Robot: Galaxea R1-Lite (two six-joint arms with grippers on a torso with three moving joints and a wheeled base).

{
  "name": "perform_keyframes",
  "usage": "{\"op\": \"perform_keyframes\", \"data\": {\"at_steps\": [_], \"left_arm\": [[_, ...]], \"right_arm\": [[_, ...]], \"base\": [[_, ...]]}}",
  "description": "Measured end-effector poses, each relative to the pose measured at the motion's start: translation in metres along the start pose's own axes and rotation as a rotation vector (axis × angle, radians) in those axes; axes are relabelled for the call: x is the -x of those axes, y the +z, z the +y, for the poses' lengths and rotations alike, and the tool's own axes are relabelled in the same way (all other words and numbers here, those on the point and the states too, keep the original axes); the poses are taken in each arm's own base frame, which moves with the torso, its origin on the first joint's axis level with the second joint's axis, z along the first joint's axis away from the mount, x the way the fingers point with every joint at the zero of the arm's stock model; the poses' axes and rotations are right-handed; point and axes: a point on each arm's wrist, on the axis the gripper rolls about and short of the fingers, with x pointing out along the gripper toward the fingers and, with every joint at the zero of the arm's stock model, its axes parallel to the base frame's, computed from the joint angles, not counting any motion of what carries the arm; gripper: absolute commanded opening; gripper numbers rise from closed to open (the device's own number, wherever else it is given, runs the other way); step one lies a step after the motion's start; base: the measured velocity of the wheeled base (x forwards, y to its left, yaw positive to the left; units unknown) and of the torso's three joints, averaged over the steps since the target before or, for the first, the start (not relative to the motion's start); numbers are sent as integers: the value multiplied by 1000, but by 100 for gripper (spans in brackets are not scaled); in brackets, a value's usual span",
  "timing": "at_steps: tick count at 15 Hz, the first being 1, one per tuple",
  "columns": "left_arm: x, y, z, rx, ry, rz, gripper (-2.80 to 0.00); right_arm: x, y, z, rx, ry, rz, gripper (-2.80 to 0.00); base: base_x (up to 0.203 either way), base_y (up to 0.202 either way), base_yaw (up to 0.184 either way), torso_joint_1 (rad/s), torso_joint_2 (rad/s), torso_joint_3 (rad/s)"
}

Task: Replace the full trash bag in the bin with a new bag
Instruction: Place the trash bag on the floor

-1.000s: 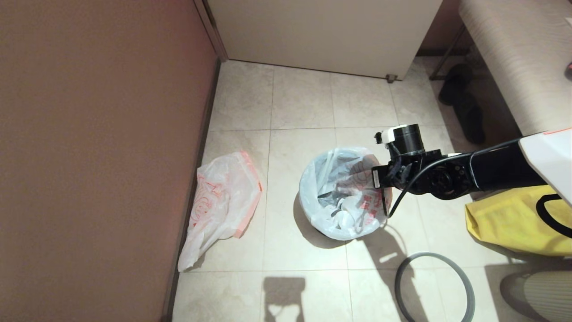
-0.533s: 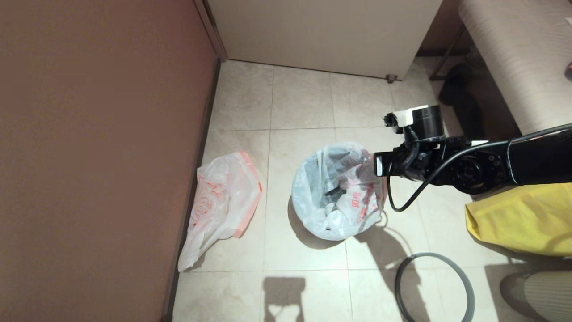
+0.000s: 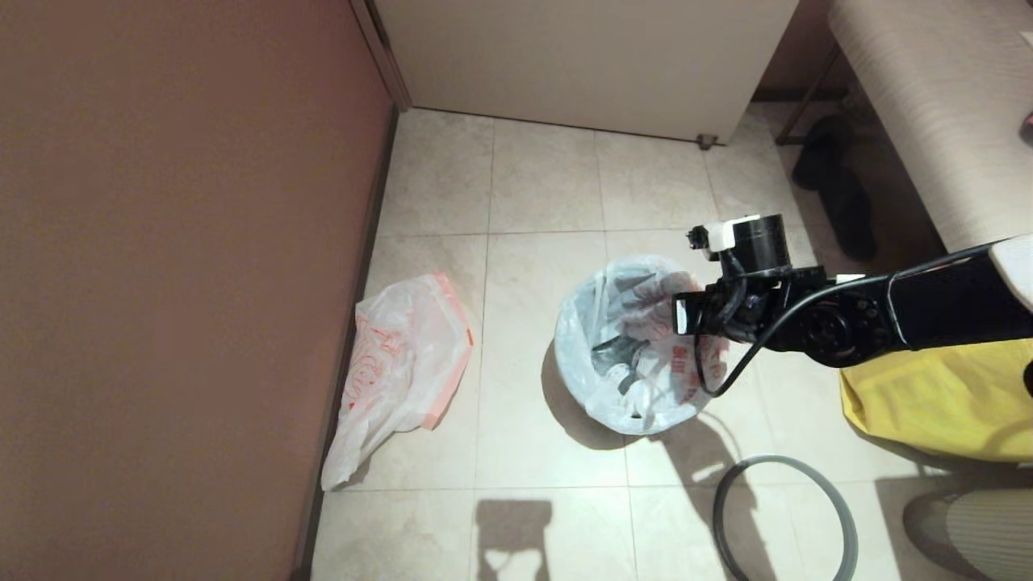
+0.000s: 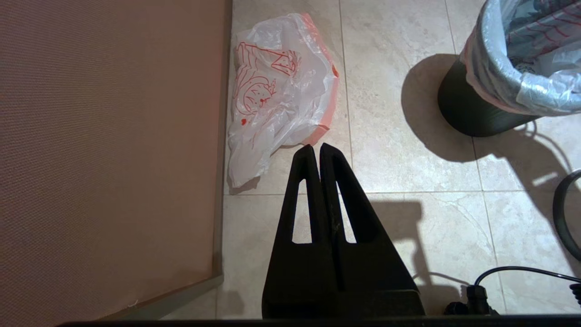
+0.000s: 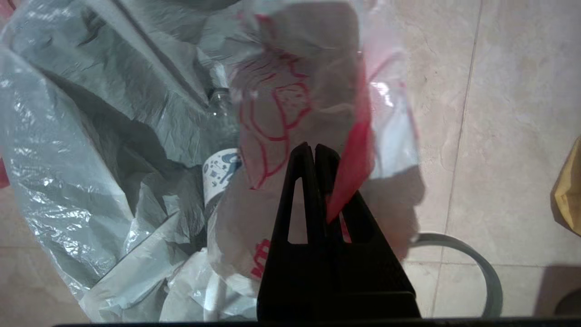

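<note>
Fingers of right gripper (image 5: 314, 147) pinched on full trash bag (image 3: 637, 347) w/ orange-red handle, over bin (image 4: 472, 111); left gripper (image 4: 316, 147) fingers closed, empty.

Right arm (image 3: 847, 323): glossy black links, white shell near shoulder, round joint cap
Wrist camera (image 3: 746, 240): black cylinder, white bracket
Cable (image 3: 730, 375): black, looping
Hand fingers (image 4: 317, 190): matte black, triangular cut-outs

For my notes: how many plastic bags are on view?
2. The full trash bag sits in the black bin; the new bag lies on the floor beside the wall.
</note>
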Motion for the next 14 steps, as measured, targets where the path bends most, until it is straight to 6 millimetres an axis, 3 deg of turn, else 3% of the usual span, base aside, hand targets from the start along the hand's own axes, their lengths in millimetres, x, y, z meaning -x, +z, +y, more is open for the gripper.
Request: {"op": "perform_keyframes", "data": {"at_steps": [4,8,11,14], "left_arm": [[0,0,0,0,0,0,-280],[0,0,0,0,0,0,-280],[0,0,0,0,0,0,-280],[0,0,0,0,0,0,-280]], "right_arm": [[-34,-22,5,-8,10,-21,-280],[-53,-43,22,15,49,25,-280],[-61,-37,30,-29,150,8,-280],[-47,-9,34,-174,343,-24,-280]], "base": [[0,0,0,0,0,0],[0,0,0,0,0,0],[0,0,0,0,0,0],[0,0,0,0,0,0]]}}
